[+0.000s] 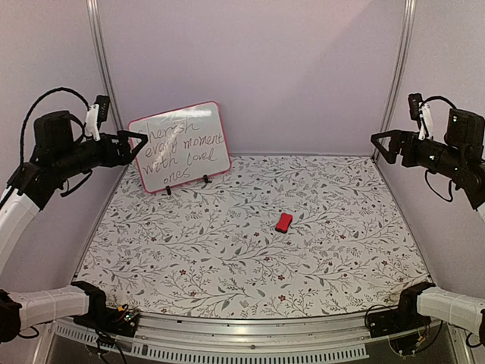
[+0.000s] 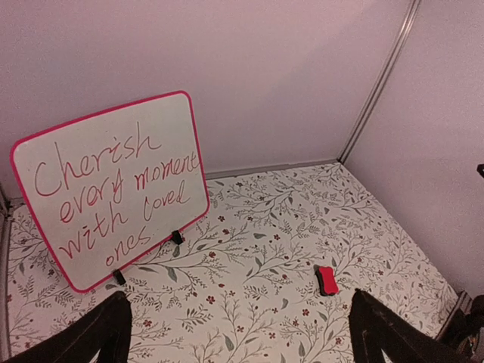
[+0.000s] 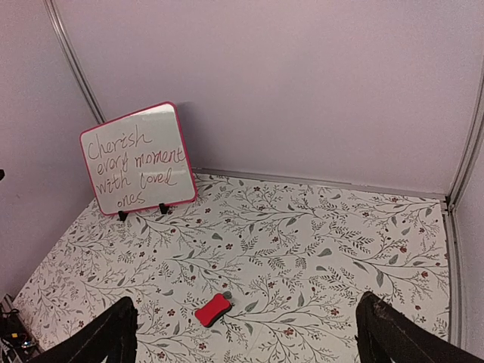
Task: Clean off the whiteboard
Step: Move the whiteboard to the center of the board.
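The whiteboard (image 1: pixel 180 146) stands on its small black feet in the far left corner of the table (image 1: pixel 227 265), close to the back wall (image 1: pixel 303 68) and leaning back a little, its pink-red frame turned slightly toward the middle. Its face is fully written on: four lines of reddish handwriting read "Cherish every moment with loved ones", and no stroke looks smudged or wiped, so by my judgement the erasing has not yet begun and the whole board is left to clean. The red eraser (image 1: pixel 283 222) lies flat on the flowered table cover, well apart from the board, to the right of the middle and nearer the right arm than the left; nothing touches it. The left gripper (image 1: pixel 141 144) hangs raised at the left side; from above it overlaps the board's left edge, but its own wrist view shows the whole board some way ahead, so it is not in contact. Its jaws are spread wide and hold nothing. The right gripper (image 1: pixel 377 145) hangs raised at the far right side, well apart from both board and eraser, its jaws likewise spread wide and empty. What remains, as I read it, is everything: picking up the eraser, carrying it to the board, and wiping all four lines away.
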{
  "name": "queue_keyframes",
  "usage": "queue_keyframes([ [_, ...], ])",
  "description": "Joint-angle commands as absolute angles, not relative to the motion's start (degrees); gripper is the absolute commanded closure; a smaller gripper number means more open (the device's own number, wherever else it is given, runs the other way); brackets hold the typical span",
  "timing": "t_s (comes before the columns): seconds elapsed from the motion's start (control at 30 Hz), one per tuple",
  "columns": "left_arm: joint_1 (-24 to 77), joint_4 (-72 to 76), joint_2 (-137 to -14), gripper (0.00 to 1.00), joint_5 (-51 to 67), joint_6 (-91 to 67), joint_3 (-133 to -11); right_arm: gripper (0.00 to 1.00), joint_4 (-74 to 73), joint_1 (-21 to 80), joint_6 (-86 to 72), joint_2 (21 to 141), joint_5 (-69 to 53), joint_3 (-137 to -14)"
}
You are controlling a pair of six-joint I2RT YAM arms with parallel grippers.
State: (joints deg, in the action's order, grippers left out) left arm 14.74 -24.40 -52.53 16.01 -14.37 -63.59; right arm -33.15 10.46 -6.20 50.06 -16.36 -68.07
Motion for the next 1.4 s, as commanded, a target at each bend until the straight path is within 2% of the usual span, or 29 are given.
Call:
queue_keyframes([
  [0.0, 13.72, -25.12, -52.25, 0.0, 12.8, -15.8, -63.71, 0.01, -33.89, 10.04, -5.23, 49.78, -17.23, -67.23],
  [0.23, 13.53, -21.25, -47.85, 0.0, 7.06, -18.77, -60.19, 0.01, -32.35, 9.96, -6.46, 49.81, -19.58, -66.34],
  [0.43, 13.45, -21.26, -49.81, 0.0, 3.2, -19.8, -59.71, 0.01, -29.53, 9.96, -11.68, 48.17, -20.8, -64.45],
  [0.53, 13.5, -21.01, -52.73, 0.0, 0.42, -21.78, -58.58, 0.01, -30.49, 9.96, -10.59, 48.36, -23.0, -64.79],
  [1.03, 13.77, -21.73, -68.2, 0.0, -13.99, -35.35, -58.18, 0.01, -33.25, 9.96, -10.95, 50.8, -15.96, -63.59],
  [1.37, 15.57, -20.26, -84.71, 0.0, -20.19, -40.65, -60.78, 0.01, -31.58, 9.94, -11.81, 50.74, -15.77, -61.6],
])
